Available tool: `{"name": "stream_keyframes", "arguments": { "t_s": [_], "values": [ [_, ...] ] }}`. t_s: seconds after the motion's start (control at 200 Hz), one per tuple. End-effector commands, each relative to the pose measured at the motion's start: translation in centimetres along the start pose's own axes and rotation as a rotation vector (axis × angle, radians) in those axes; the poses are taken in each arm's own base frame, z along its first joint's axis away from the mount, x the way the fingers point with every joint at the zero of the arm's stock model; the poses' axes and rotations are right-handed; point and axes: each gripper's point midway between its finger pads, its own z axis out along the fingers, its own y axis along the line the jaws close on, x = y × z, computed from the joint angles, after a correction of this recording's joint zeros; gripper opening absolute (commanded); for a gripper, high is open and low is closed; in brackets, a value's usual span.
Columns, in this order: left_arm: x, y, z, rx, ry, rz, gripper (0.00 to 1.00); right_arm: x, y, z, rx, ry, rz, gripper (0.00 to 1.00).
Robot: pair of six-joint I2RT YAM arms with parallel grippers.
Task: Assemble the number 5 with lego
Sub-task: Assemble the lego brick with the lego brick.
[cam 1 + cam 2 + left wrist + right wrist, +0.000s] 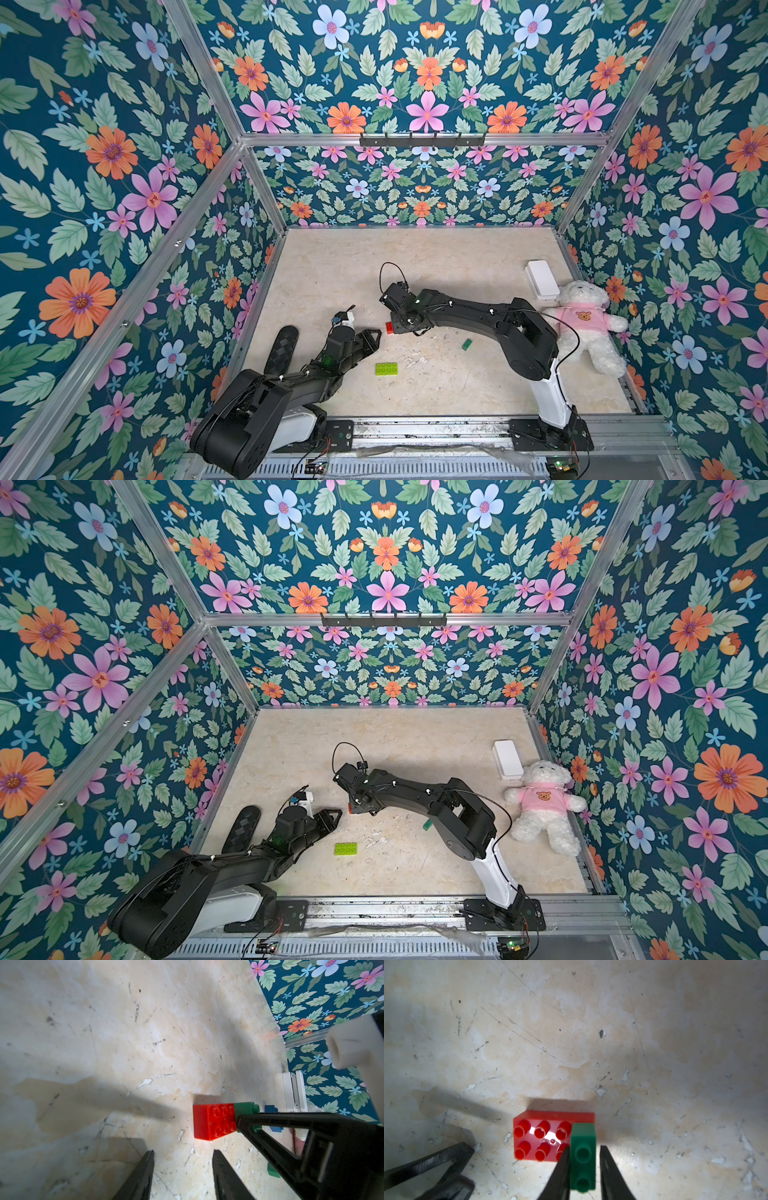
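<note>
A red brick [542,1136] lies studs up on the table, partly hidden under my right arm in both top views [389,328] [351,809]. A tiny dark-green brick [583,1147] sits on one end of it. My right gripper [584,1146] straddles that green brick with its jaws slightly open: one finger touches it and a gap shows at the other. My left gripper [184,1152] is open and empty, a short way from the red brick [214,1122]. A blue brick [271,1109] peeks out behind the right finger. A lime-green brick [386,368] and another dark-green one [467,344] lie loose.
A white box [542,280] and a teddy bear in a pink shirt [586,324] lie along the right wall. A black oval object [282,349] lies by the left wall behind my left arm. Flowered walls enclose the table on three sides.
</note>
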Motion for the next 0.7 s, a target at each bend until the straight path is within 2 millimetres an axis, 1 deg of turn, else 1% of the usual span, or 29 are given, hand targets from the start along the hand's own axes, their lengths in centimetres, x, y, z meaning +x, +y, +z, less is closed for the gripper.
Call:
{"name": "stream_keyframes", "arguments": {
  "t_s": [0.0,0.29,0.41,0.545,0.605,0.695],
  "values": [
    [-0.43,-0.53,0.05,0.022,-0.016,-0.002,0.49,1.10,-0.71,-0.25,0.028,0.043,-0.002,0.28],
    [-0.37,-0.47,0.04,0.022,-0.016,-0.004,0.49,0.53,-0.58,-0.89,0.020,0.021,-0.013,0.27],
    [-0.39,-0.47,0.03,0.022,-0.018,-0.004,0.49,0.56,-0.58,-0.65,0.029,0.029,-0.023,0.25],
    [-0.42,-0.45,0.00,0.021,-0.020,-0.003,0.48,0.64,-0.57,-0.42,0.035,0.037,-0.030,0.24],
    [-0.42,-0.45,0.01,0.021,-0.019,-0.002,0.48,0.64,-0.63,-0.33,0.041,0.043,-0.033,0.25],
    [-0.39,-0.46,0.02,0.021,-0.017,-0.003,0.49,0.27,-0.47,-0.82,0.034,0.029,-0.031,0.29]
  ]
}}
